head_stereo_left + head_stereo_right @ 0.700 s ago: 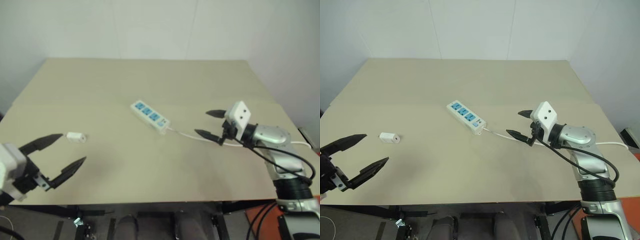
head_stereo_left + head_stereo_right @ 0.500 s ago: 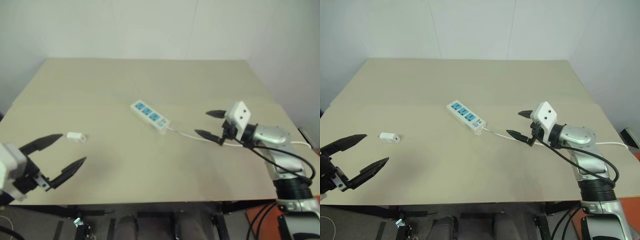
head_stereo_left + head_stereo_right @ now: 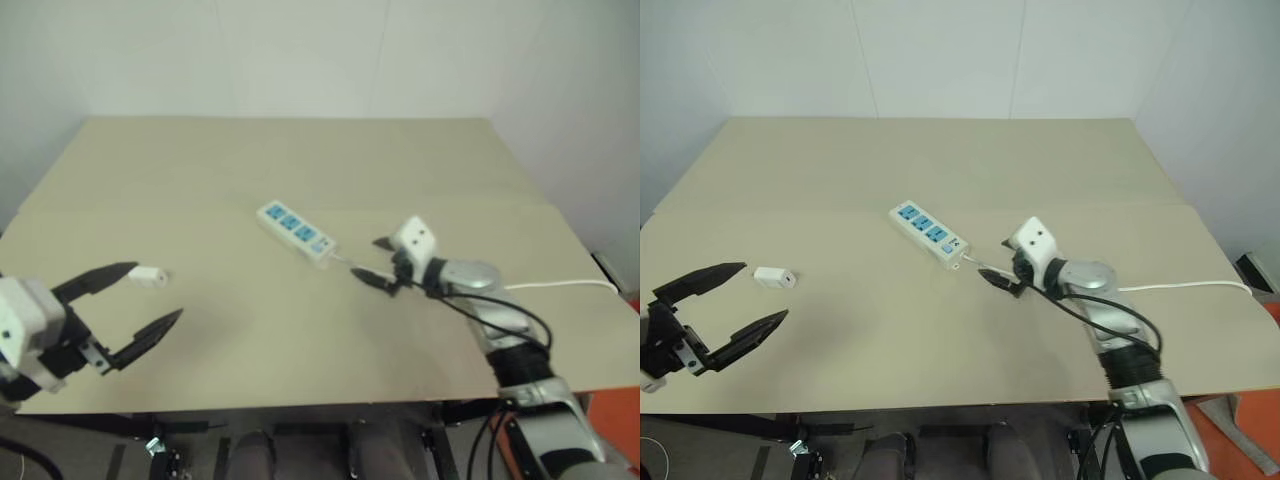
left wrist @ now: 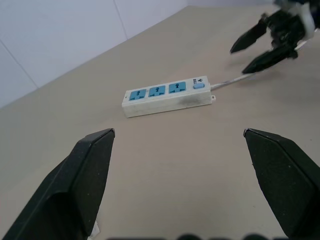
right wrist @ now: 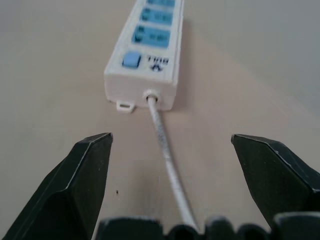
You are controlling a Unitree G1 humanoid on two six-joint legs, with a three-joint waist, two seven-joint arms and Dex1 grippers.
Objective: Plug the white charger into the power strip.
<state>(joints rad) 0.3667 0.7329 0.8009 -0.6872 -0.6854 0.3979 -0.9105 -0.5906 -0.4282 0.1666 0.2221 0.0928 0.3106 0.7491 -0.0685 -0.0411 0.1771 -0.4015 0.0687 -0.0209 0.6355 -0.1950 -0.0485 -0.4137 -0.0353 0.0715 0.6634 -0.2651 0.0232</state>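
Note:
The power strip (image 3: 297,232), a white bar with three blue sockets, lies at an angle in the middle of the table. Its thin cord (image 3: 560,285) runs off to the right. My right gripper (image 3: 366,258) hovers open just past the strip's switch end (image 5: 131,60), with the cord (image 5: 167,160) passing between its fingers (image 5: 90,170). The white charger (image 3: 150,274) lies on the table at the left, apart from the strip. My left gripper (image 3: 157,291) is open and empty just in front of the charger, its far fingertip close beside it. The left wrist view shows the strip (image 4: 167,96) and the right gripper (image 4: 238,61).
The beige table (image 3: 300,160) has a seam running across its middle. A white wall stands behind it. The table's front edge lies just below my left gripper.
My right gripper has moved left along the cord and now sits at the strip's switch end. The left gripper, strip and charger have stayed where they were.

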